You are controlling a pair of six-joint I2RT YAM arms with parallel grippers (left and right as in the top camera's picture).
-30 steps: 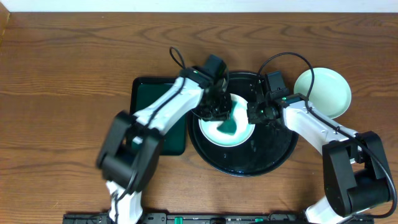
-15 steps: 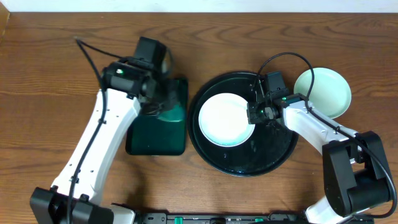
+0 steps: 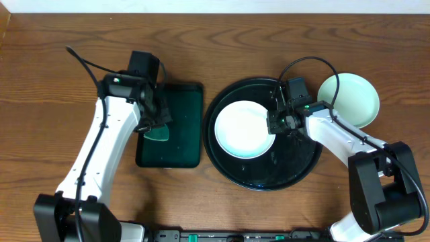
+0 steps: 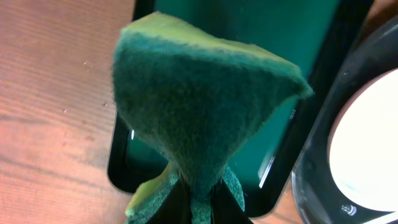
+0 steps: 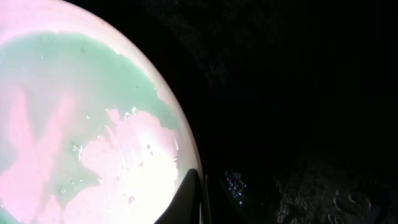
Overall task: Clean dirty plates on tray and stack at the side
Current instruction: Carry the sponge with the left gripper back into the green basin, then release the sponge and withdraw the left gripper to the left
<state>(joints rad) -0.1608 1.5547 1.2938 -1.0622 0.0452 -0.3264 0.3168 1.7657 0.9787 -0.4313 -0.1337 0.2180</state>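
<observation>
Left gripper (image 3: 156, 117) pinches the fuzzy sponge (image 4: 199, 112) over the green tray's (image 3: 185, 134) left edge. Right gripper (image 3: 274, 124), closed tight, nips 1 smeared round plate's (image 3: 243, 129) right rim.

**Even light above, dark close up**

The overhead view is bright and sharp, with soft shadows on the bench (image 3: 54, 67). In the left wrist view the near sponge (image 4: 199, 106) looks slightly soft. The right wrist view is mostly black; its plate (image 5: 81, 124) is overexposed and pinkish.
</observation>
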